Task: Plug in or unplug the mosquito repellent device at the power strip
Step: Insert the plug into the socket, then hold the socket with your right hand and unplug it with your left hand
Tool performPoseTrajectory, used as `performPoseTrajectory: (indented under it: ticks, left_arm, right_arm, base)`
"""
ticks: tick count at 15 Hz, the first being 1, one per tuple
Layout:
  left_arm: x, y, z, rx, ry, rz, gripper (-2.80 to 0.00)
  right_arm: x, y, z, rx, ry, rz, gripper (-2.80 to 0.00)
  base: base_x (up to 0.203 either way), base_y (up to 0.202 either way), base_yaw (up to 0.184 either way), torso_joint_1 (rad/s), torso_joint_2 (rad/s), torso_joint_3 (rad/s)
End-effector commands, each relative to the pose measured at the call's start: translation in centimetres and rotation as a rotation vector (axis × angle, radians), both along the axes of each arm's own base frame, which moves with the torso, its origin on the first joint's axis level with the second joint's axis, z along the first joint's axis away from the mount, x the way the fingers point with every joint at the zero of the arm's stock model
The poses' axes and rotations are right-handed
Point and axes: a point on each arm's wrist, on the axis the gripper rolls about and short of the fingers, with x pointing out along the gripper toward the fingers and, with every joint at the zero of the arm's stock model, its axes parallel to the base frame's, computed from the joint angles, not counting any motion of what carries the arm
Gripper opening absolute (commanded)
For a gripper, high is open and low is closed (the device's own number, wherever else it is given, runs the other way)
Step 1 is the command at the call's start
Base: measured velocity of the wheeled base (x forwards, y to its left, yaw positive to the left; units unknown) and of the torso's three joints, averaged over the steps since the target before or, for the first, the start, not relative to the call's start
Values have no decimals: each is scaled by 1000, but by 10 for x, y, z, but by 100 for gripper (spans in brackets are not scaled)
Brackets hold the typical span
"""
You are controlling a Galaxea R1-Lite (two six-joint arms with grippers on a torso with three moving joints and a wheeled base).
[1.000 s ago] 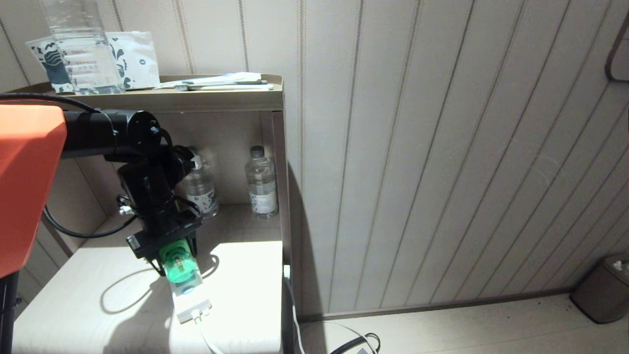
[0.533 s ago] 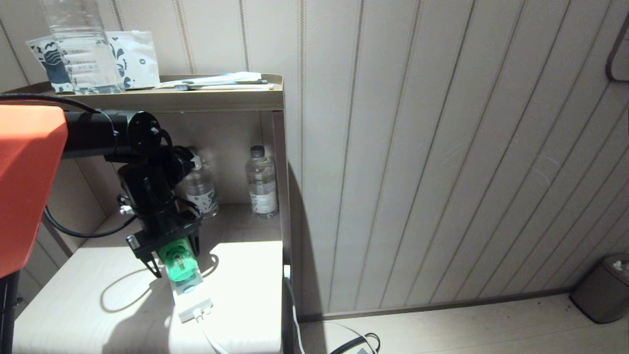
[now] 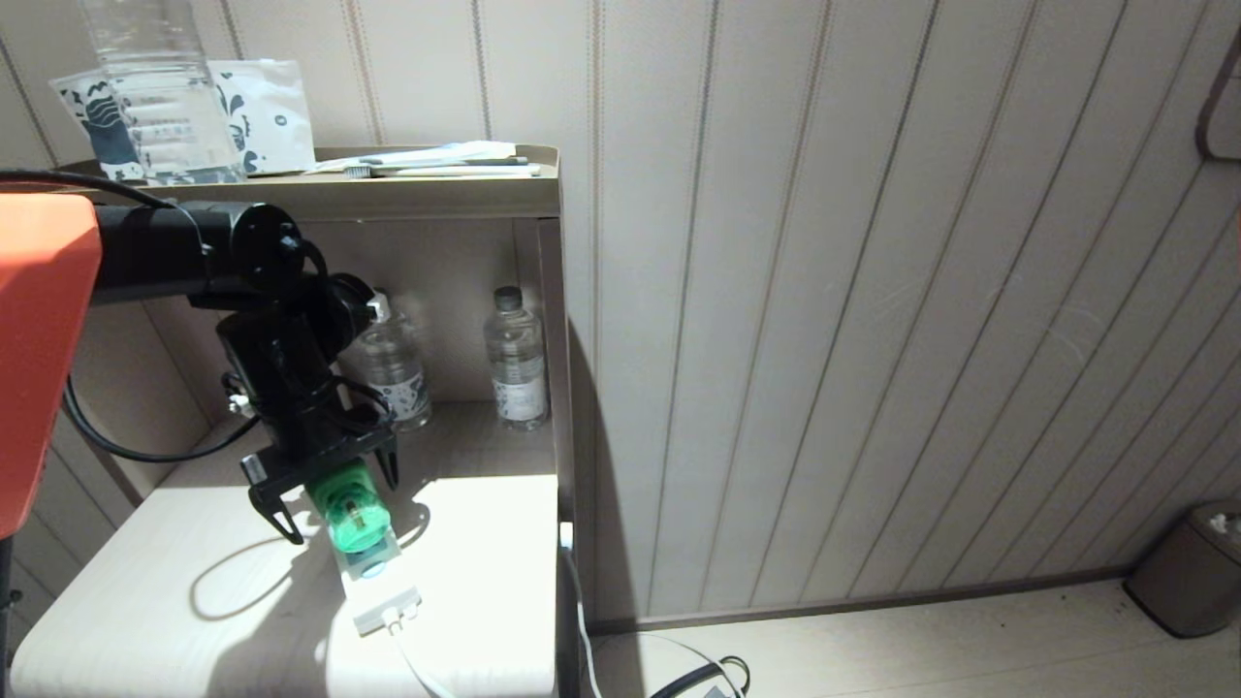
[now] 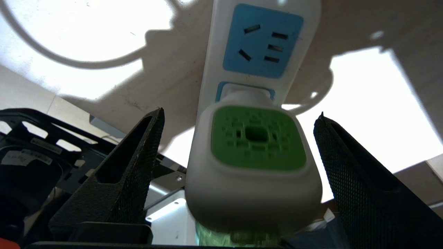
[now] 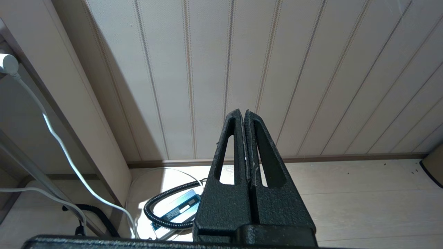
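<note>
Evidently the mosquito repellent device [image 4: 254, 162] stands seated in the power strip [image 4: 259, 45], so the left gripper [image 3: 334, 494] hangs around it with fingers [image 4: 128, 173] spread clear; the right gripper [image 5: 246, 138] is closed, parked.

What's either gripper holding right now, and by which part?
Nothing. The left gripper stands open, fingers clear of both sides of the mosquito repellent device, which sits plugged into the power strip. The right gripper is shut and empty.

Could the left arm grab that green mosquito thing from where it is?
Probably yes: the left gripper is open, its fingers straddling the mosquito repellent device, plugged into the power strip. Nothing blocks it.
</note>
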Motion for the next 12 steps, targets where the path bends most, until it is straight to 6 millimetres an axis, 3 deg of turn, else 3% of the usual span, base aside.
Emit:
performPoseTrajectory:
  ticks: [1,6,12]
  left_arm:
    - [-9,2,17,-9,-42,-1,0]
    - [-26,5,46,-25,-124,-26,0]
    - [-69,14,92,-35,-235,-75,0]
  right_arm:
    - [0,0,0,0,2,0,-280]
    - [0,0,0,0,1,-1,-280]
    - [0,0,0,0,1,1,-280]
  base:
    - [0,0,0,0,0,0]
    - [0,0,0,0,0,0]
    - [0,0,0,0,0,0]
